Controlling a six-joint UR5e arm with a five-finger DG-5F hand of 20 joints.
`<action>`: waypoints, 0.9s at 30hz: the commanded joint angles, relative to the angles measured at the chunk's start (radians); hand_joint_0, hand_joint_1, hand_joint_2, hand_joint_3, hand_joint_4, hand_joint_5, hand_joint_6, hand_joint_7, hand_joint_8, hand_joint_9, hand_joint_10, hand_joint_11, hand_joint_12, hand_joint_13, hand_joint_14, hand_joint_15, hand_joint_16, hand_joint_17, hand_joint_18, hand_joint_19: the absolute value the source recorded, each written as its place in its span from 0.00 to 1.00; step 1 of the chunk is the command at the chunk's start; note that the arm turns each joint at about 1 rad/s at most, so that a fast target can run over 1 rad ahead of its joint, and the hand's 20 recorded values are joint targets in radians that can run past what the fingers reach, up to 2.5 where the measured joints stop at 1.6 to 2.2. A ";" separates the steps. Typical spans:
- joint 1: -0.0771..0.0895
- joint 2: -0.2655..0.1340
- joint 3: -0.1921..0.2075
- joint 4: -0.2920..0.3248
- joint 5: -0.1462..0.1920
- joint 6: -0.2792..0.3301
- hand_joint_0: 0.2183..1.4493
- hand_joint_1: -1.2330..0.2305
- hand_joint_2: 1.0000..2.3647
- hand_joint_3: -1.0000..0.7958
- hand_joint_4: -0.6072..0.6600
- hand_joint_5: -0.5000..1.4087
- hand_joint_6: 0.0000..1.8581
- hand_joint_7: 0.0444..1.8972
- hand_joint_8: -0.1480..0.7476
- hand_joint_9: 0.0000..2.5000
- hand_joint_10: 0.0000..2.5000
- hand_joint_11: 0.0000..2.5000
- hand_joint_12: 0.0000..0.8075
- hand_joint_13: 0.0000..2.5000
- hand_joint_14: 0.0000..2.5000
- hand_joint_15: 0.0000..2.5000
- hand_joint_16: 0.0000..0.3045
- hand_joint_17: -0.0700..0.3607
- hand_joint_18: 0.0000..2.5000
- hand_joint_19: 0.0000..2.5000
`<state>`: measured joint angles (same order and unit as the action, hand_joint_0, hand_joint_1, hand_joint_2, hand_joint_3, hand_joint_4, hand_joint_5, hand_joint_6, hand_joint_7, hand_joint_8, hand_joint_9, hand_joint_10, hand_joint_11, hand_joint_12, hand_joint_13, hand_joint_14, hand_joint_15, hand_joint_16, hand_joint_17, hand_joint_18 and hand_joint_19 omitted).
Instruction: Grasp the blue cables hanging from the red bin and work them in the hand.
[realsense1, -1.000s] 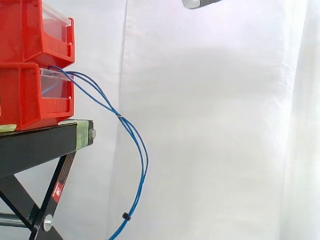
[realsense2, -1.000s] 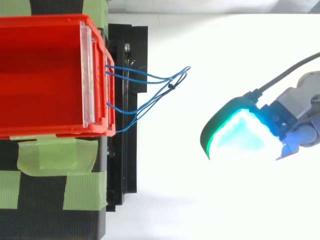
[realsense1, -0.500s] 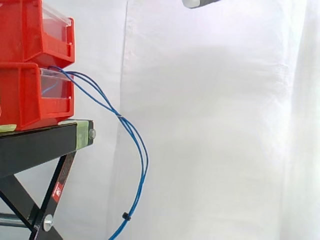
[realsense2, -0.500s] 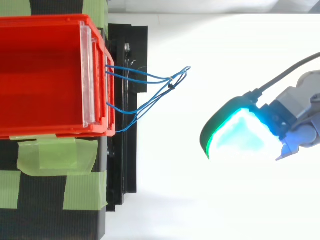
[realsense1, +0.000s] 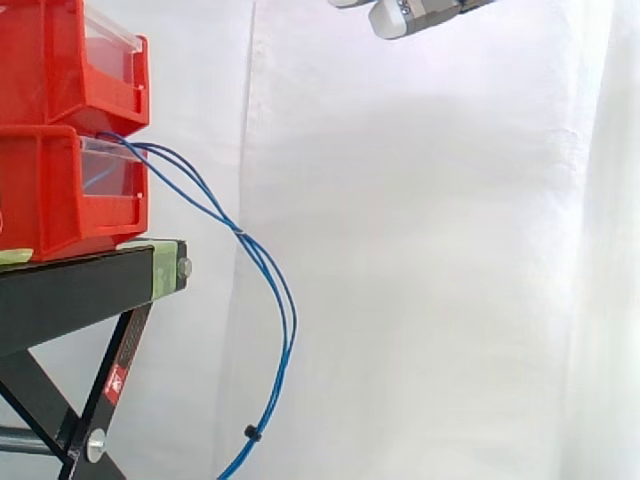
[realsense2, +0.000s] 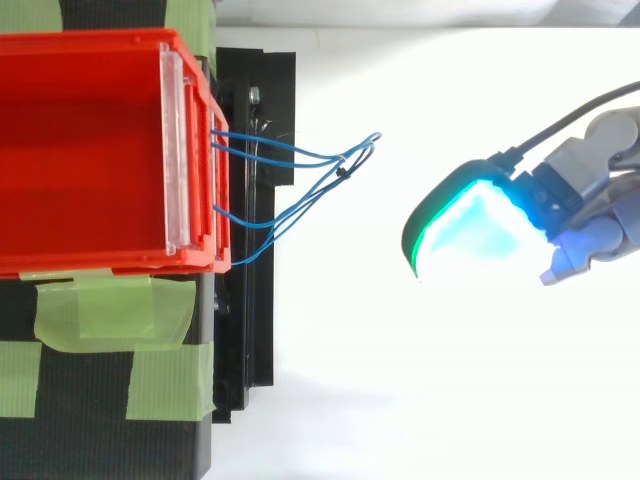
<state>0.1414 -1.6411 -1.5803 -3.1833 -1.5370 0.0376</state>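
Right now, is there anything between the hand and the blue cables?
Nothing. In the top view, the stretch between the hand and the blue cables is bare.

Thin blue cables (realsense1: 240, 234) come out of the clear front of the lower red bin (realsense1: 45, 190), which sits at the right edge of the black stand (realsense1: 90, 285). They hang free past that edge in a long bow, running side by side. A small black tie (realsense1: 250, 432) sits low down. From above, the strands fan out of the bin front and meet at one point.
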 joint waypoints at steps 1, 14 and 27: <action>0.001 0.000 -0.001 0.020 0.002 -0.008 0.52 0.46 0.00 0.07 0.69 0.18 0.00 0.33 0.52 0.14 0.00 0.01 0.40 0.10 0.00 0.05 0.13 0.37 0.04 0.01; 0.000 0.000 -0.001 0.014 0.005 -0.007 0.52 0.47 0.00 0.07 0.69 0.18 0.00 0.33 0.52 0.15 0.00 0.02 0.40 0.11 0.00 0.06 0.13 0.37 0.05 0.01; 0.000 -0.002 -0.038 0.037 0.002 -0.001 0.52 0.47 0.00 0.07 0.69 0.19 0.00 0.33 0.53 0.15 0.00 0.01 0.41 0.11 0.00 0.06 0.13 0.37 0.05 0.02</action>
<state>0.1422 -1.6415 -1.6139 -3.1702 -1.5353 0.0375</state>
